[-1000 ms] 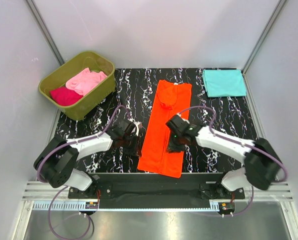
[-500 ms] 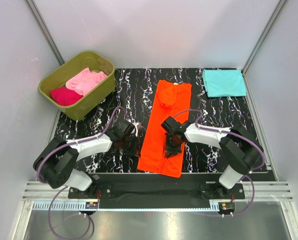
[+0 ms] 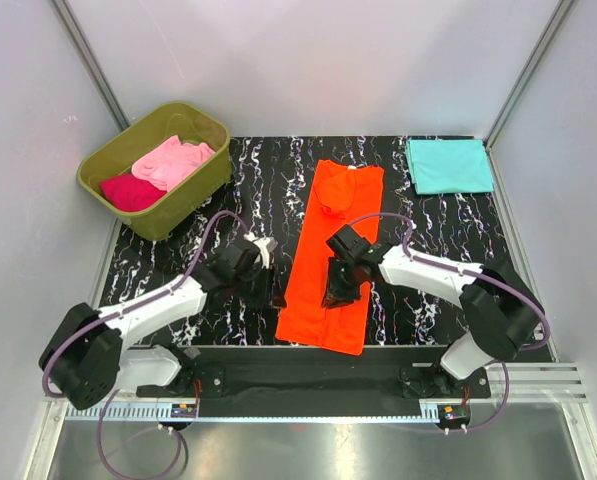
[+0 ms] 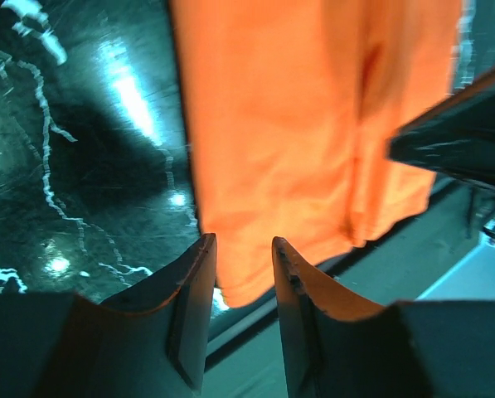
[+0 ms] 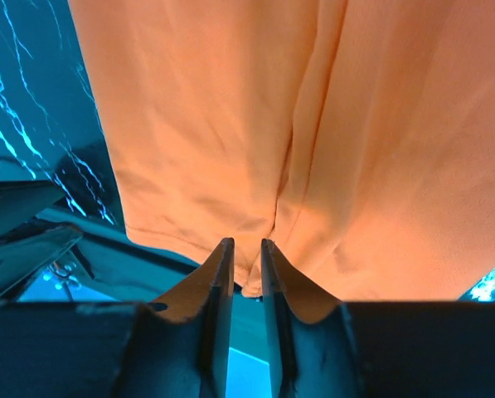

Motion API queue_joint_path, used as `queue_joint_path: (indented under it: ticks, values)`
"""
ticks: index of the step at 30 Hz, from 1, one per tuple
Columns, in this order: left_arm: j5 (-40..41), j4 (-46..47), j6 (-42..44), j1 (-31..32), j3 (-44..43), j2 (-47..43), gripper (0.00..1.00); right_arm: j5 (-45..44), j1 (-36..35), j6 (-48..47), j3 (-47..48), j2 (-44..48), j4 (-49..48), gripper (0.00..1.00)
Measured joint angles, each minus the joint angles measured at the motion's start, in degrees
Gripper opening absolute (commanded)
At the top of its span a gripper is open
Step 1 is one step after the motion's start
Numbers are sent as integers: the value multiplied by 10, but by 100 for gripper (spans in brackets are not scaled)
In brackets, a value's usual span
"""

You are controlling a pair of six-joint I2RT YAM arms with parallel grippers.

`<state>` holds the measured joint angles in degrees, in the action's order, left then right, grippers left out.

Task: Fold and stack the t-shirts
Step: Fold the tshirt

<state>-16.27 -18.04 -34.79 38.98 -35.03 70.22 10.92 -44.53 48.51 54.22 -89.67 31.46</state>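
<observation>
Bright orange cloth t-shirt (image 3: 340, 215), folded lengthwise into a long narrow strip, lies down the middle of the black marbled desk (image 3: 438, 235), hem toward the arms. Teal t-shirt (image 3: 448, 165) sits folded flat at the far right corner. Light pink t-shirt (image 3: 173, 158) and magenta t-shirt (image 3: 128, 192) lie bunched in the olive-green plastic tub (image 3: 183, 205), far left. Step in hand, as I read it: taking the hem end for the crosswise fold. Left jaws stand apart, low at the strip's near-left corner, clamping nothing. Right jaws sit over the centre crease near the hem with a narrow gap showing; cannot tell whether they pinch cloth. Next move likely calls for both to close evenly on the hem, then lift and carry it toward the collar without skewing the layers.
</observation>
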Motion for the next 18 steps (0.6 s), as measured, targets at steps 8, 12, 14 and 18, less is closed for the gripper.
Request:
queue_joint_path:
  ticks: [8, 12, 14, 18]
  values:
    - [-15, 3, 0, 23, -17, -28, 18, 15, 104, -71, 64, -5, 55, 30]
    - [-19, 7, 1, 23, -29, 8, 11, -4, 243, -125, 193, -64, 66, 31]
    - [-27, 11, 4, 23, -37, 35, 12, -28, 280, -151, 261, -102, 67, 31]
    - [-34, 8, 9, 23, -37, 49, 15, -59, 305, -197, 382, -192, 80, 23]
